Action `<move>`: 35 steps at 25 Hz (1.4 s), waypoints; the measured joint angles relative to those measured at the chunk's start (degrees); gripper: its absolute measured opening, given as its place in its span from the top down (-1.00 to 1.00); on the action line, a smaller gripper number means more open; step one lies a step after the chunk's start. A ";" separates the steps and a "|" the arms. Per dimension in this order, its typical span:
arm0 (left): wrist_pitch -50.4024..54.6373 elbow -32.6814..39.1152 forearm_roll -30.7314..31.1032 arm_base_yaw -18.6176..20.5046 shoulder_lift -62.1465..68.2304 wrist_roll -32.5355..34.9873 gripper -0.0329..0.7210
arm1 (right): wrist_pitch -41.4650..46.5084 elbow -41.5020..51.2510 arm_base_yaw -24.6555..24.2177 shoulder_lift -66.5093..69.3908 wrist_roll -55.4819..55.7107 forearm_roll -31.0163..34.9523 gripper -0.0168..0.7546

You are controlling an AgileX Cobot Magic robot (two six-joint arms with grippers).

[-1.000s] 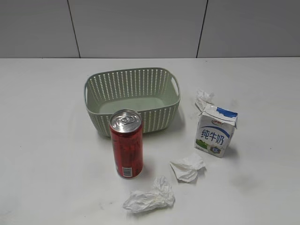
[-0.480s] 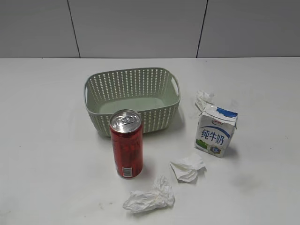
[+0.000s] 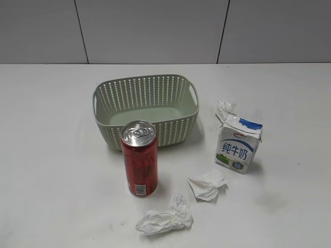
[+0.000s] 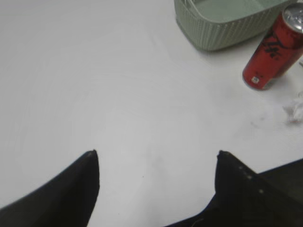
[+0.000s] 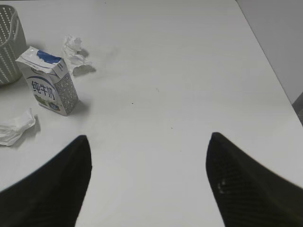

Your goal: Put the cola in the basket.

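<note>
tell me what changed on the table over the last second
Nothing visibly changed. The cola stands upright in front of the basket, the milk carton and the three crumpled tissues lie where they were, and neither arm has entered the exterior view. Both the left gripper and right gripper are open over bare table.

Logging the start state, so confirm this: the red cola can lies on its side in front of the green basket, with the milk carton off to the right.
Not quite. The red cola can stands upright, silver top up, as the exterior view shows. It is in front of the green basket, with the milk carton off to the right.
</note>
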 joint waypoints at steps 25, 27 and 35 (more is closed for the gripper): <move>3.47 -37.19 8.49 -31.11 59.49 -0.38 -0.64 | 0.00 0.00 0.00 0.00 0.00 0.00 -0.52; 3.42 -40.35 8.54 -32.98 63.85 -0.44 -0.64 | 0.00 0.00 0.00 0.00 0.00 0.00 -0.52; 2.74 -45.41 8.43 -36.47 73.34 -0.62 -0.64 | 0.00 0.00 0.00 0.00 0.00 0.00 -0.52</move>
